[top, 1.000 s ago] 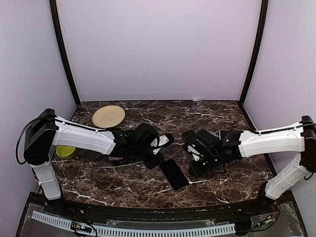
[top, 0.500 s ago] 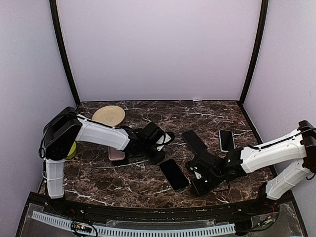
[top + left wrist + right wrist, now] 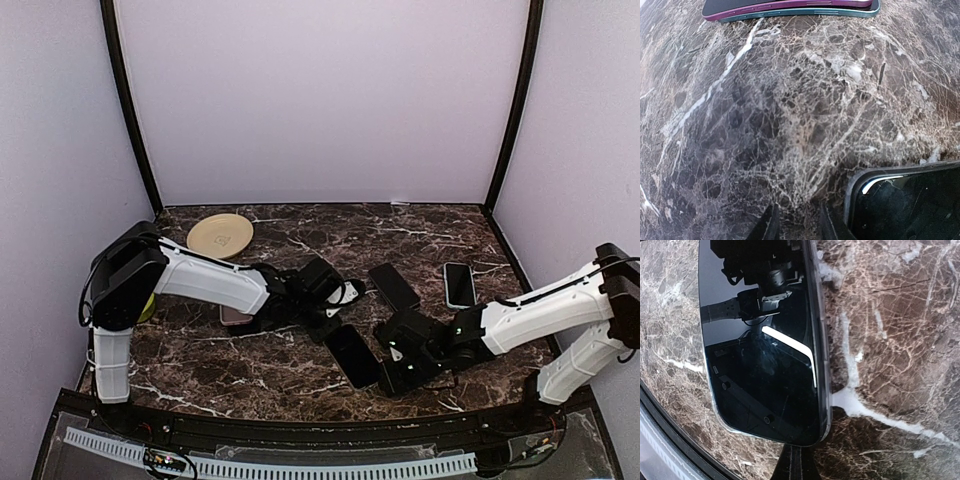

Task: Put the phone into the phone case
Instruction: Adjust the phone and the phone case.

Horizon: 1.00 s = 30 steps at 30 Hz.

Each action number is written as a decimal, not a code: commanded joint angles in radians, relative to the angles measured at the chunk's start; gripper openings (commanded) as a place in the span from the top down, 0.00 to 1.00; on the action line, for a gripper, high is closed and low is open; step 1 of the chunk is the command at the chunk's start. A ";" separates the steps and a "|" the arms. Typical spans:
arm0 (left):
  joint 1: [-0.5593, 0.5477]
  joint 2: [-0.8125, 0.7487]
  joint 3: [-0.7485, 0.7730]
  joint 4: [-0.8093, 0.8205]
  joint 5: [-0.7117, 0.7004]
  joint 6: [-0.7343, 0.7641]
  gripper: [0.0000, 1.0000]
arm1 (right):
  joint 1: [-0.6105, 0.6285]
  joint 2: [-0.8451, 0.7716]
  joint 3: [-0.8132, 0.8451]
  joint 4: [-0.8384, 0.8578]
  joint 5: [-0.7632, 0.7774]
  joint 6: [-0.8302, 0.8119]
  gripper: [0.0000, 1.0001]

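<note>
A black phone (image 3: 352, 355) lies flat on the marble near the front centre. It fills the right wrist view (image 3: 760, 340), glossy screen up with a pale rim. Its corner shows in the left wrist view (image 3: 905, 205). My left gripper (image 3: 333, 318) is low at the phone's far end; its fingers (image 3: 797, 220) stand slightly apart over bare marble, holding nothing. My right gripper (image 3: 385, 368) is at the phone's right side, its fingers (image 3: 799, 460) pressed together at the phone's edge. A flat black case-like slab (image 3: 393, 285) lies behind the phone.
Another phone (image 3: 458, 284) lies at the back right. A pink phone lies under the left arm, and the black slab's pink and teal edges show in the left wrist view (image 3: 790, 7). A tan plate (image 3: 220, 235) and a green object (image 3: 148, 306) are at the left.
My right arm has swung forward and left, down beside the phone. My left gripper has come down at the phone's far end. The phone has barely moved.
</note>
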 commanded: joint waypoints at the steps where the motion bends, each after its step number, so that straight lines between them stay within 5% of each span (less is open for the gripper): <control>1: -0.031 -0.036 -0.027 -0.034 0.020 0.052 0.70 | 0.005 0.025 0.028 0.021 0.107 0.003 1.00; 12: -0.048 -0.076 -0.059 -0.030 -0.052 0.065 0.70 | 0.004 0.038 0.090 -0.087 0.131 -0.079 1.00; 23: -0.015 -0.181 -0.065 0.005 -0.245 0.183 0.60 | -0.012 -0.091 0.088 -0.252 -0.026 -0.149 0.84; 30: -0.040 -0.278 -0.159 -0.037 -0.155 0.128 0.60 | -0.136 -0.114 0.123 -0.200 -0.058 -0.264 0.76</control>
